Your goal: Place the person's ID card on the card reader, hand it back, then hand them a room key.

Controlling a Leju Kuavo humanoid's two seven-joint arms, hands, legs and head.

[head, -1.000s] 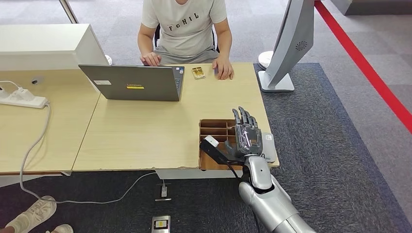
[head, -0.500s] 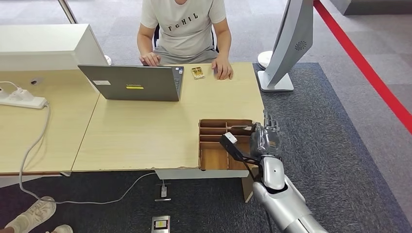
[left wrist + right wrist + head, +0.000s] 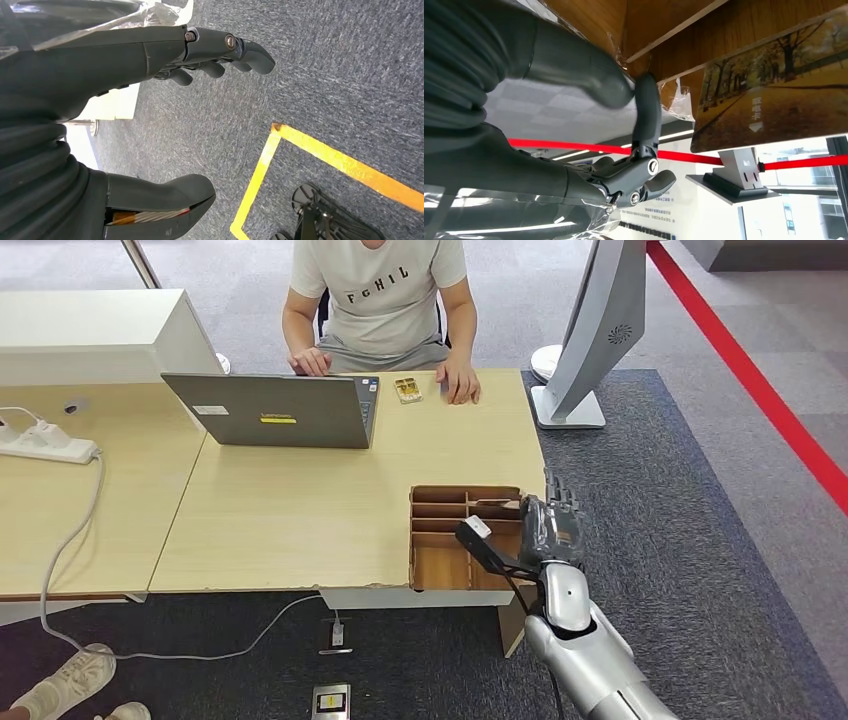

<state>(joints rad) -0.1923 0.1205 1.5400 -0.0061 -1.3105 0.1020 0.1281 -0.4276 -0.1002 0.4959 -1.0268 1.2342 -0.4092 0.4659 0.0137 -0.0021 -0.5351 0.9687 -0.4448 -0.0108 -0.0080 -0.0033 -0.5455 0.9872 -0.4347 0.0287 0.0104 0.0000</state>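
A small yellowish ID card [image 3: 407, 390] lies on the far edge of the table, beside the seated person's hand [image 3: 460, 388]. My right hand [image 3: 550, 528] stands upright at the right edge of the wooden divided box [image 3: 440, 565] at the table's front right corner, fingers apart and holding nothing. In the right wrist view a key card printed with autumn trees [image 3: 774, 90] stands in the box, just beyond my right hand [image 3: 524, 165] and its thumb [image 3: 574, 65]. My left hand [image 3: 100, 65] hangs over grey carpet, fingers spread and empty.
An open grey laptop [image 3: 275, 410] stands mid-table. A white power strip [image 3: 45, 445] with a cable lies at the left. A grey display stand [image 3: 580, 350] rises from the floor right of the table. Yellow floor tape [image 3: 260, 175] crosses the carpet.
My right hand moved right, from over the box to its right edge, and now covers the white device beside the box. In the last half second it barely moved.
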